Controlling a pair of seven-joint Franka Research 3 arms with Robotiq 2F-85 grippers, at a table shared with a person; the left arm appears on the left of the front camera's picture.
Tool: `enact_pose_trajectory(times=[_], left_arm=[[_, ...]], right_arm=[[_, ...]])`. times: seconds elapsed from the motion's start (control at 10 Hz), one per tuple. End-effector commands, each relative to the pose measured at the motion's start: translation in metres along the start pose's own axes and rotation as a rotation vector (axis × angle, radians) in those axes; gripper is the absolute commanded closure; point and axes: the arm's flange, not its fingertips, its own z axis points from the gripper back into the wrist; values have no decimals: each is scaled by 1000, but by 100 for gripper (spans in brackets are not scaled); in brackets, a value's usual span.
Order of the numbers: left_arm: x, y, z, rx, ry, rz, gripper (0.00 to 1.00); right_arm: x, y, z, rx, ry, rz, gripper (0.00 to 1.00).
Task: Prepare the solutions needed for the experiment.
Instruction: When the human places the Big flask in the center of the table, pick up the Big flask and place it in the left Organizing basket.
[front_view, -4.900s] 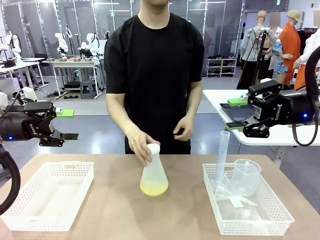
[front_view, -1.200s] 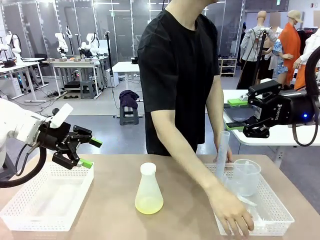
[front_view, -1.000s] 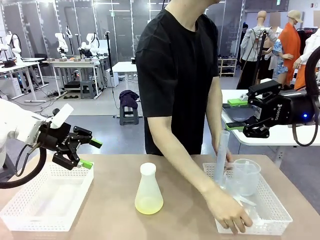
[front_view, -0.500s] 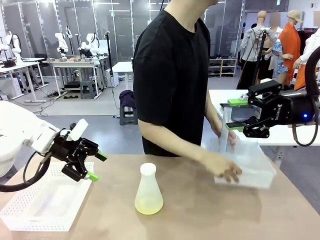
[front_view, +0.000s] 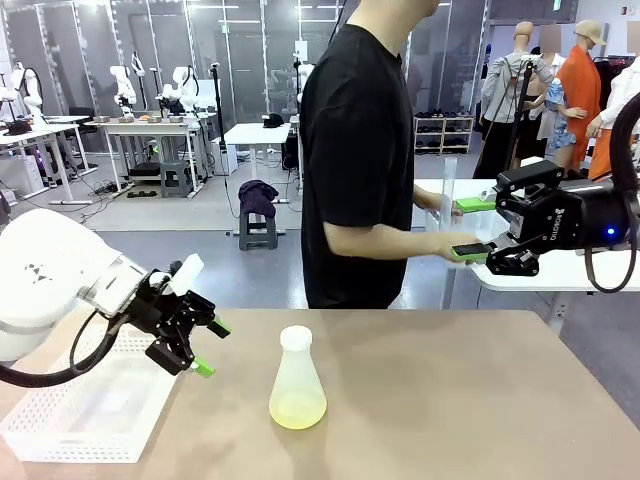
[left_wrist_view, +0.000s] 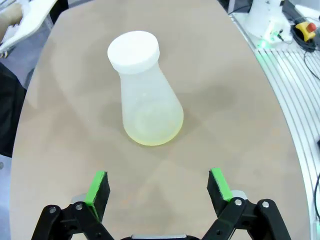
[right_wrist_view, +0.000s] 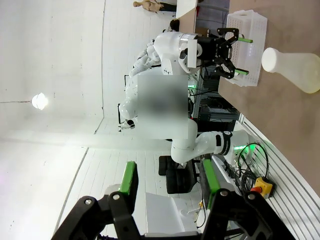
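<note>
The left gripper (front_view: 210, 348) hangs wide open and empty low over the table (front_view: 450, 400), pads aimed at the flask (front_view: 297, 385) but apart from it. The flask stands upright near the table's middle, white-capped, with the solution (front_view: 297, 410) a shallow yellow-green layer in its bottom. The right gripper (front_view: 468, 228) hangs off to the right, jaws partly apart with nothing between them, and a person's hand (front_view: 440, 245) is close by its lower finger.
</note>
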Motion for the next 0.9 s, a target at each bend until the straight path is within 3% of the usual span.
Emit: enact_pose_trajectory(times=[0.0,0.3,0.8], left_arm=[[-1,17,-9,5,-47,50,0],[-8,27,-31,-25,-99,125,0],[4,26,-47,-30,-63,180,0]], right_arm=[[0,0,1,4,3,3,37],[0,0,1,4,3,3,37],[0,0,1,4,3,3,37]])
